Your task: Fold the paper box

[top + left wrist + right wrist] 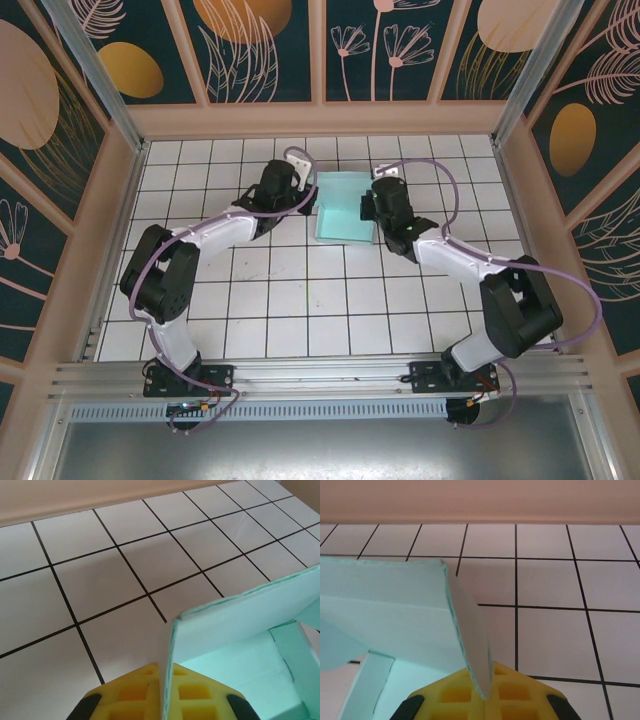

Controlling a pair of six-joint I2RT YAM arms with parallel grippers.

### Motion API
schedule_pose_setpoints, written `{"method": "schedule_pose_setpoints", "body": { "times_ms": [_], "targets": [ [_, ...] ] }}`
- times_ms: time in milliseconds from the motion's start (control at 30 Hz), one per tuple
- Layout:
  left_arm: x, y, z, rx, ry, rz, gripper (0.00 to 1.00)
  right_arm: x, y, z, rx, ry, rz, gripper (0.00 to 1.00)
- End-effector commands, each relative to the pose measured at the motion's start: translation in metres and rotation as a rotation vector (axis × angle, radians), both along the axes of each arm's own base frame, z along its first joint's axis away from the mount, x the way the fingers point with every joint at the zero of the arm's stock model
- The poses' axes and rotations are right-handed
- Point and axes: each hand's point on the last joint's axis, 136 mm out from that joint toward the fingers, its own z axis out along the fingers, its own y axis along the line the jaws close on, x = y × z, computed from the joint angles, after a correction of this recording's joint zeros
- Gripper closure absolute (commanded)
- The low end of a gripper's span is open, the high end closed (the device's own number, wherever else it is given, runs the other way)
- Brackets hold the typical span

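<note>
Mint-green card, thin and light, makes up the paper box (347, 210). It sits on the far part of the white tiled table (250, 300), right between the two claws.

Card like this is very light, so it will slide on the smooth tiles if it is pushed. It bends easily and could crumple or tear if it is squeezed too hard. The creases are the places where it wants to fold. I think the best spot to hold it is the top edge of a standing side, close to a crease.

The left claw (165, 690) has its yellow pads (135, 690) closed thin on the left side of the box, with the card edge between them. The right claw (485, 690) pinches the right side of the box the same way.

From above, the black wrists (275, 190) cover the claw tips, so the grip is hard to see there. Up close, the pads are cut off at the bottom of each wrist picture. Most of the box is cut off too. I cannot tell how many flaps are folded.
</note>
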Motion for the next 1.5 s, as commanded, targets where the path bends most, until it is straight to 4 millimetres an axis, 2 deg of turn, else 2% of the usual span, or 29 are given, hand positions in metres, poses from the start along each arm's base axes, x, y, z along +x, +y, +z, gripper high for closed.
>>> {"method": "schedule_pose_setpoints", "body": {
  "times_ms": [0,233,433,633,833,900,1167,1333,1467],
  "targets": [
    [0.003,-0.009,0.044,-0.140,-0.147,0.039,1.00,0.008,-0.001,0.002,0.104,-0.087,-0.150,1.00],
    [0.002,-0.014,0.037,-0.192,-0.146,0.067,1.00,0.005,0.006,-0.001,0.138,-0.177,-0.249,1.00],
    [0.003,-0.016,0.034,-0.220,-0.159,0.087,1.00,-0.006,0.013,-0.010,0.213,-0.207,-0.193,1.00],
    [-0.003,-0.018,0.031,-0.244,-0.202,0.099,1.00,-0.018,0.005,-0.020,0.238,-0.259,-0.180,1.00],
    [-0.007,-0.025,0.029,-0.254,-0.238,0.098,1.00,-0.024,0.003,-0.020,0.214,-0.330,-0.189,1.00],
    [-0.012,-0.020,0.016,-0.247,-0.223,0.109,1.00,-0.025,0.004,-0.023,0.207,-0.335,-0.195,1.00],
    [-0.020,-0.012,0.004,-0.278,-0.251,0.131,1.00,-0.033,0.014,-0.032,0.209,-0.351,-0.232,1.00],
    [-0.021,-0.008,-0.006,-0.295,-0.260,0.154,1.00,-0.038,0.019,-0.048,0.217,-0.359,-0.241,1.00],
    [-0.023,-0.007,-0.011,-0.310,-0.266,0.159,1.00,-0.044,0.027,-0.051,0.196,-0.412,-0.233,1.00]
  ]
}}
